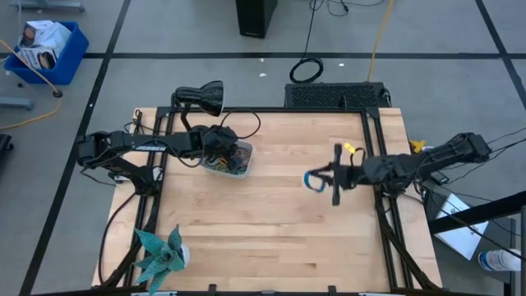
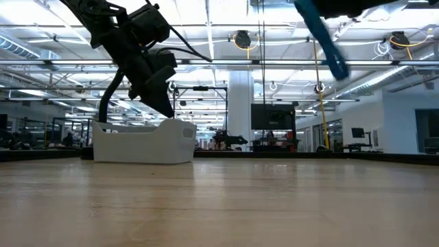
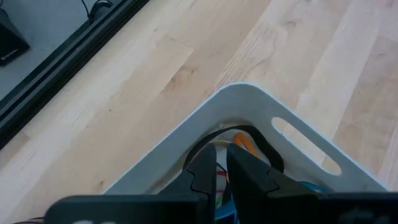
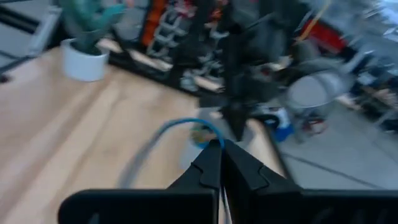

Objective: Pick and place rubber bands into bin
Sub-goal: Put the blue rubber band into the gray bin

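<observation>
The bin point(image 1: 228, 159) stands on the table at the far left and holds several rubber bands, among them an orange one point(image 3: 246, 142) and a black loop point(image 3: 268, 151). My left gripper point(image 3: 221, 155) hangs over the bin's inside, pointing down, with a narrow gap between its fingers and nothing between them. My right gripper point(image 1: 332, 178) is at the table's right middle, raised off the table and shut on a blue rubber band point(image 1: 312, 180), which also shows in the low view point(image 2: 324, 38). A small yellow thing point(image 1: 353, 150) is fixed to the gripper's wrist. My right gripper pinches one end of the blue band's loop point(image 4: 210, 135) between its two fingertips. The fingers come roughly level from the table's right side. The rest of the loop point(image 4: 163, 133) sticks out past the fingertips toward the table's left, lifted clear of the table.
A teal plant in a white pot point(image 1: 162, 255) stands at the near left corner. A black lamp point(image 1: 205, 97) sits at the far left edge behind the bin. Bare wood lies between the two arms. A bright blue crate point(image 1: 45, 49) stands on the floor.
</observation>
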You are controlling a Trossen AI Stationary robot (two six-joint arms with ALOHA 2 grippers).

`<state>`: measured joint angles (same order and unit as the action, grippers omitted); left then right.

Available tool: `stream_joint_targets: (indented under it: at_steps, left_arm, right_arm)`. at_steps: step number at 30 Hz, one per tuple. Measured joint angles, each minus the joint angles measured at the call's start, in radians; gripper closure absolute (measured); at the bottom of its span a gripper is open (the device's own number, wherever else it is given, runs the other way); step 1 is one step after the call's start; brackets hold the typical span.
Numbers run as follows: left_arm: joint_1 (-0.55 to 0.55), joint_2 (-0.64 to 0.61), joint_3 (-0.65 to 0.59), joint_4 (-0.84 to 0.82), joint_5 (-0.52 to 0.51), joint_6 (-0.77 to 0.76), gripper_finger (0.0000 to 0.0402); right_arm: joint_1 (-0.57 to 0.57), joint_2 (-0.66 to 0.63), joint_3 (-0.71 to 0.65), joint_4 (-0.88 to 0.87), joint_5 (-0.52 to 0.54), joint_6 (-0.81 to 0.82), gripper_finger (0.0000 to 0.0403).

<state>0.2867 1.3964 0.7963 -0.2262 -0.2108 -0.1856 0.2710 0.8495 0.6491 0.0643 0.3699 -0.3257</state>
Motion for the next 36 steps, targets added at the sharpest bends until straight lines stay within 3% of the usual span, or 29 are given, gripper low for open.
stream_joint_targets:
  at_steps: [7,9,16,23,29,36]
  left_arm:
    - [0.000,0.000,0.000,0.002,0.024,0.029,0.0355]
    - [0.000,0.000,0.000,0.022,0.081,0.051,0.0355]
    - [-0.001,0.000,0.000,0.215,0.349,0.112,0.0355]
    - [-0.033,0.000,0.000,0.398,0.508,0.109,0.0355]
    - [-0.094,0.000,0.000,0.447,0.525,0.159,0.0355]
    - [-0.147,0.000,0.000,0.430,0.524,0.204,0.0355]
  right_arm:
    - [-0.148,0.012,0.001,0.071,-0.007,-0.053,0.0403]
    - [-0.185,0.034,0.001,0.081,-0.023,-0.049,0.0403]
    - [-0.279,0.195,0.001,0.273,-0.263,-0.033,0.0403]
    - [-0.305,0.398,0.001,0.435,-0.367,-0.012,0.0403]
    - [-0.301,0.521,0.001,0.507,-0.375,-0.001,0.0403]
    - [-0.301,0.580,0.001,0.537,-0.375,-0.001,0.0403]
